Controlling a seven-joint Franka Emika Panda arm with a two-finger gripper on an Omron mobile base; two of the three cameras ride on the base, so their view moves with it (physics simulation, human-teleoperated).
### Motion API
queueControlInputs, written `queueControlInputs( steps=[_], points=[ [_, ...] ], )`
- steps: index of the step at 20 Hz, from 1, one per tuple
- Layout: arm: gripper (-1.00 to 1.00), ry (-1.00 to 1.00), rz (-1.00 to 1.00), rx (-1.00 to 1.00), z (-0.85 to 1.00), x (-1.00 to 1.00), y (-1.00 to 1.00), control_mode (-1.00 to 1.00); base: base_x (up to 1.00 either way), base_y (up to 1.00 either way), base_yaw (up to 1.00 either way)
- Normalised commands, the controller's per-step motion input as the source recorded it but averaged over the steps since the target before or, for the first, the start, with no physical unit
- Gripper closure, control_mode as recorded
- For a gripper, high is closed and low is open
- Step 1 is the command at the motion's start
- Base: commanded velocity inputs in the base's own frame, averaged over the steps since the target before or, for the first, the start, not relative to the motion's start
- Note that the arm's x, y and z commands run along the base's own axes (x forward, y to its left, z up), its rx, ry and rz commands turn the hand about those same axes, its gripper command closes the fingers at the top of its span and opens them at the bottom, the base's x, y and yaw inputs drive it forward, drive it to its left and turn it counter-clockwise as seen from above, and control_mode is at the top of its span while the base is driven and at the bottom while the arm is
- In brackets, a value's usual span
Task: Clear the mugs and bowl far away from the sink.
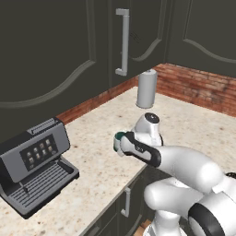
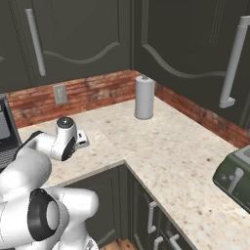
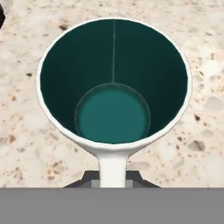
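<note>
Speckled stone surface [image 1: 106, 152] in a dark-cabinet kitchen corner, brick backsplash behind. Coffee machine [image 1: 34, 166] at left, paper roll [image 1: 146, 88] at the back, toaster [image 2: 237, 178] at right. Tool [image 3: 113, 181] closed on the handle of the white, teal-lined mug [image 3: 113, 83]; mug upright, close over bare surface beside the coffee machine. Risks: handle slipping in the narrow pinch during a swing, mug twisting or dropping; tipping if released at a tilt; striking the coffee machine if carried left.

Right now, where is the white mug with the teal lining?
The white mug is in the gripper, shut on its handle, above the speckled counter. In the left base view it sits between the coffee machine and the paper towel roll.
</note>
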Motion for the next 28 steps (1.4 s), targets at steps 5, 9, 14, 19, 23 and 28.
queueControlInputs(
  steps=[5, 9, 14, 19, 23, 28],
  points=[
    [1.0, 0.04, 0.0, 0.0, -0.32, 0.35, 0.02, -1.0, 0.0, 0.0, 0.0],
    [1.0, 0.04, 0.0, -0.01, -0.31, 0.27, 0.08, -1.0, 0.0, 0.0, 0.0],
    [1.0, 0.06, 0.0, 0.0, -0.23, 0.22, 0.16, -1.0, 0.0, 0.0, 0.0],
    [1.0, 0.07, 0.0, 0.0, -0.19, 0.18, 0.19, -1.0, 0.0, 0.0, 0.0],
    [1.0, 0.08, 0.0, 0.0, -0.29, 0.24, 0.15, -1.0, 0.0, 0.0, 0.0],
    [1.0, 0.04, 0.0, 0.0, -0.34, 0.26, 0.21, -1.0, 0.0, 0.0, 0.0]
  ],
)
